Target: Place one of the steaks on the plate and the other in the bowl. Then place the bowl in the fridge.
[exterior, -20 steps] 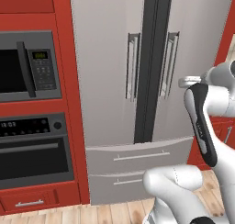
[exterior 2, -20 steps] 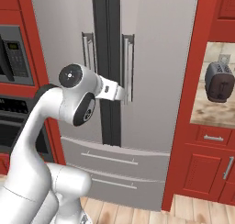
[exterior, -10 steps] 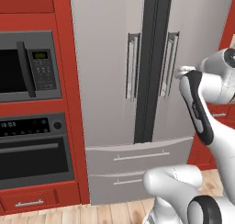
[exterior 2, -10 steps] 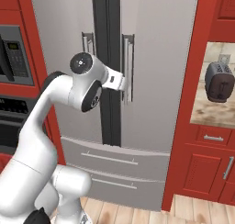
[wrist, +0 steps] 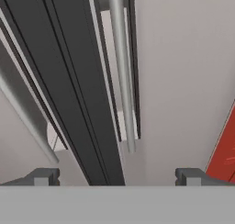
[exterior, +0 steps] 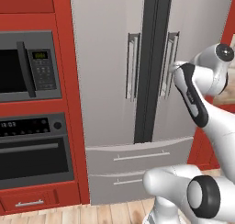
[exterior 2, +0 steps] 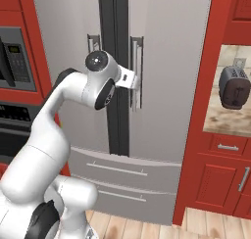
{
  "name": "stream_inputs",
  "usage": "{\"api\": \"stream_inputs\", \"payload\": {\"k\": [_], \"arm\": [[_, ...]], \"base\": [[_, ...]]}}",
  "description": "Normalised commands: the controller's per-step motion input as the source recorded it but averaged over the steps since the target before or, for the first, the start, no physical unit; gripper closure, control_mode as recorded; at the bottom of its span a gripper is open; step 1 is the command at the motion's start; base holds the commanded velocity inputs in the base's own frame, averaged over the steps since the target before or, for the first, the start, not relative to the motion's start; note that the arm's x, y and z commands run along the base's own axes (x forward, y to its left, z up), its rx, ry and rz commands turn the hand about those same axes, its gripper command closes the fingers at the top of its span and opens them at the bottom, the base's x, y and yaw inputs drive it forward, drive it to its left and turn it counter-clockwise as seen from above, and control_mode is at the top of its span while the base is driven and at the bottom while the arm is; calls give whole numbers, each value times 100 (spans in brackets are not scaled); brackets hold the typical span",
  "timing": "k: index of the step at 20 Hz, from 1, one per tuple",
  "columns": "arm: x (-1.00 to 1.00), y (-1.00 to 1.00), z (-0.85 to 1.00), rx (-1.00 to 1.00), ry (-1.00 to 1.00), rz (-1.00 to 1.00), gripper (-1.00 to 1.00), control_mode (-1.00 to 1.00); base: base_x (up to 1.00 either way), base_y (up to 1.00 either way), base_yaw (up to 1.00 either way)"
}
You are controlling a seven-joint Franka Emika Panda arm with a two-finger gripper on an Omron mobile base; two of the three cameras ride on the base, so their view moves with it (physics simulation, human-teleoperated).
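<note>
Fridge (exterior: 110, 81): tall, grey, both doors closed, filling the centre of both base views, with a dark seam between the doors and two drawers below. Right door handle (wrist: 123, 76): vertical bar, upper centre of the hand view, running down between the fingertips. Gripper (wrist: 117, 176): jaws wide apart, holding nothing, close before that handle. Microwave (exterior: 28, 64) and wall oven (exterior: 34, 147): left of frame, in red cabinetry. Toaster (exterior 2: 234, 87): right edge, on the counter (exterior 2: 226, 120).
</note>
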Motion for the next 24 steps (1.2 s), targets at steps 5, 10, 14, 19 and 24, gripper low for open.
{"api": "stream_inputs", "payload": {"k": [5,10,14,19,24], "arm": [[40,-1,-5,0,0,5,-100,-100],[36,0,-19,0,0,4,-100,-100],[34,-4,-29,0,0,3,-100,-100],[25,-22,-26,0,0,1,-100,-100],[34,-16,-19,0,0,0,-100,-100]], "base": [[0,0,0],[0,0,0],[0,0,0],[0,0,0],[0,0,0]]}}
